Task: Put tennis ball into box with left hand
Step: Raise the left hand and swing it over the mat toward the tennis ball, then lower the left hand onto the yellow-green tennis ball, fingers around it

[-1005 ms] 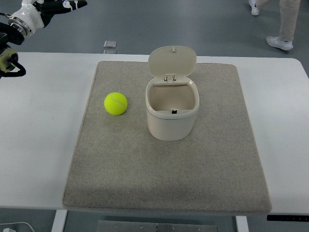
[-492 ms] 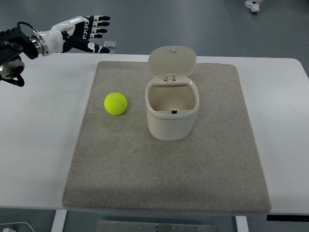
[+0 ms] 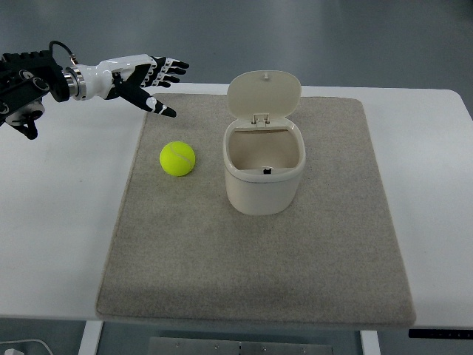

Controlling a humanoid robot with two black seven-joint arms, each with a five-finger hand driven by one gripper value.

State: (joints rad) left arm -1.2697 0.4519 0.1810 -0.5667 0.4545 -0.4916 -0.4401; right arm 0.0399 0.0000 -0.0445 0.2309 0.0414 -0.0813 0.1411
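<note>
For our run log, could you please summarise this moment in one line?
left robot hand: open, above mat's far-left corner | tennis ball: on mat, untouched | box: lid open, empty

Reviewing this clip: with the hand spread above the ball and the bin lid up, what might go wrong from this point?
The tennis ball lies loose on the mat; a slightly off approach by the open left hand could nudge it so it rolls away. The box stands close beside the ball, so the fingers might bump its wall. Its raised lid could be clipped during the drop, possibly falling shut.
</note>
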